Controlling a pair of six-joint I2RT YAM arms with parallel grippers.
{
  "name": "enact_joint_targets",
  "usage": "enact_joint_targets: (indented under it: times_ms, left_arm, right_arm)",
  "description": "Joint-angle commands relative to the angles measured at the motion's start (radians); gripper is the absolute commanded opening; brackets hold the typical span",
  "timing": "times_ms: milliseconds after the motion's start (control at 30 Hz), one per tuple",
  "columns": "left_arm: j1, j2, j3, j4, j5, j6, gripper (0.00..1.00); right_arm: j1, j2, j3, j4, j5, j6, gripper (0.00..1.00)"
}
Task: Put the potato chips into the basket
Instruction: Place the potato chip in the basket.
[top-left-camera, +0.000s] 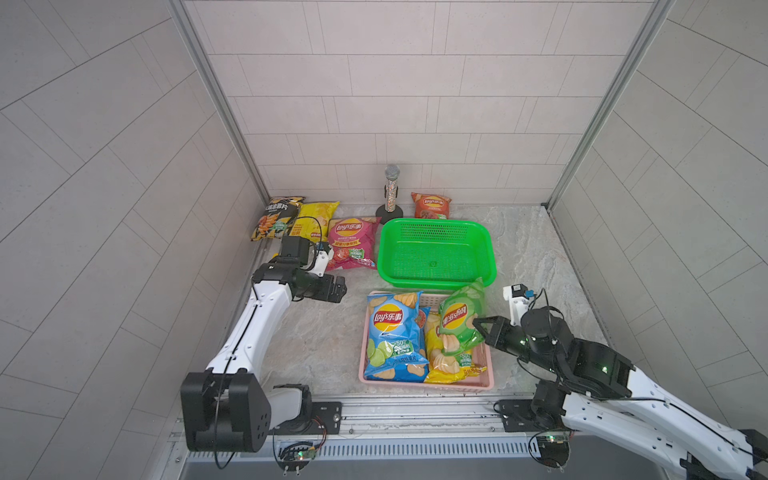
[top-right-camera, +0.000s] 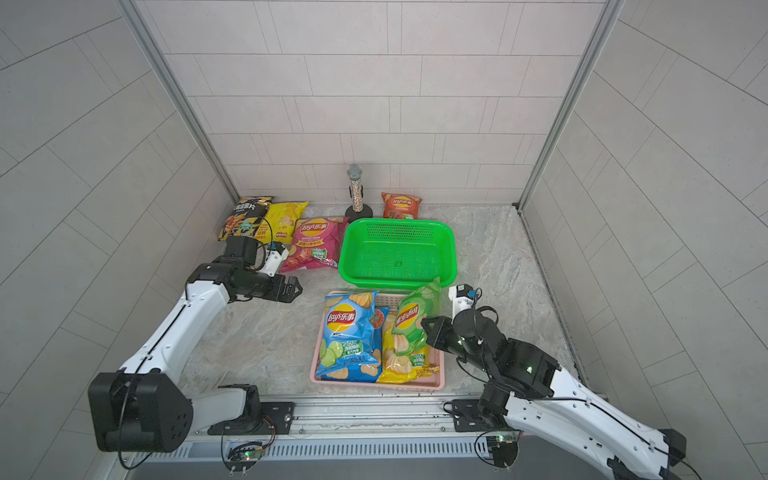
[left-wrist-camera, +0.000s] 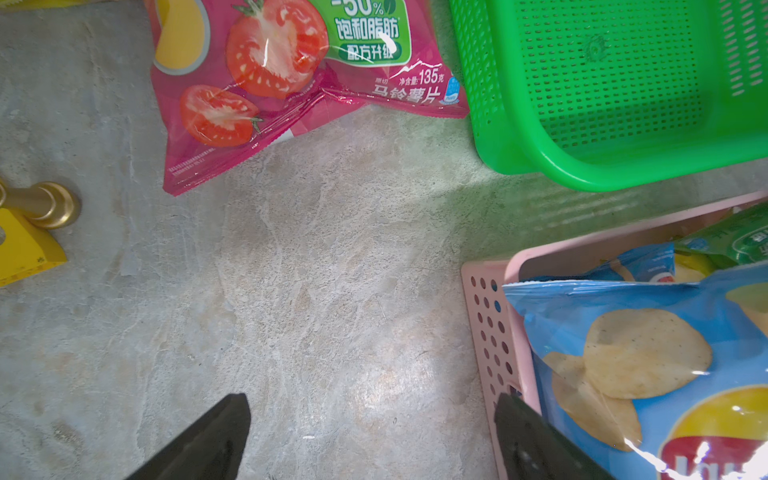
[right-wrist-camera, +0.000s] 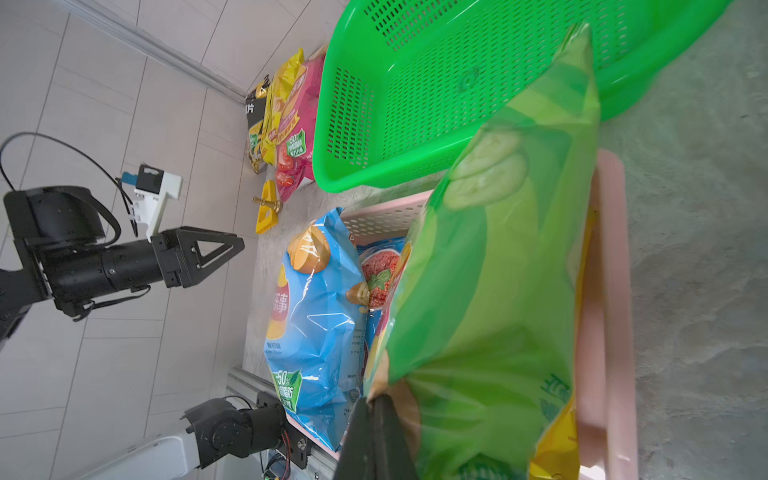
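Surface: marbled grey-beige tabletop (top-left-camera: 316, 332).
Centre back: green basket (top-left-camera: 428, 283), perforated, upright.
Front centre: pink basket (top-left-camera: 457, 384), just in front of the green one.
Back left: black bag (top-left-camera: 276, 218), yellow bag (top-left-camera: 313, 218), magenta bag (top-left-camera: 352, 243), edges overlapping; the magenta one lies just beside the green basket.
Back edge: microphone (top-left-camera: 391, 191), upright on a round base; red-orange bag (top-left-camera: 431, 205) behind the green basket.
Left side: yellow triangular piece (left-wrist-camera: 25, 245) with brass fitting (left-wrist-camera: 45, 203), near the magenta bag.

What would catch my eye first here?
Probably the bright green basket, empty, mid-table. Just in front of it the right pincer holds a green chip bag tilted up over a pink basket that holds a blue bag and a yellow bag.
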Motion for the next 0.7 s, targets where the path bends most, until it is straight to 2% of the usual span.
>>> enact_joint_targets:
  times_ms: [0,167,433,667]
  left_arm:
    - [0.004,0.003,0.001,-0.012,-0.001,0.012,1.0]
    - [0.004,0.004,0.001,-0.011,0.0,0.012,0.99]
    - [0.004,0.0,0.0,-0.011,0.0,0.013,0.99]
    - [0.003,0.003,0.0,-0.012,0.002,0.012,0.99]
  right_arm:
    - [0.071,0.033,-0.008,0.043,0.146,0.025,0.0]
    - [0.134,0.041,-0.018,0.135,0.148,0.008,0.0]
    - [0.139,0.042,0.018,0.238,0.125,-0.076,0.0]
    - [0.139,0.021,-0.064,0.219,0.091,-0.009,0.0]
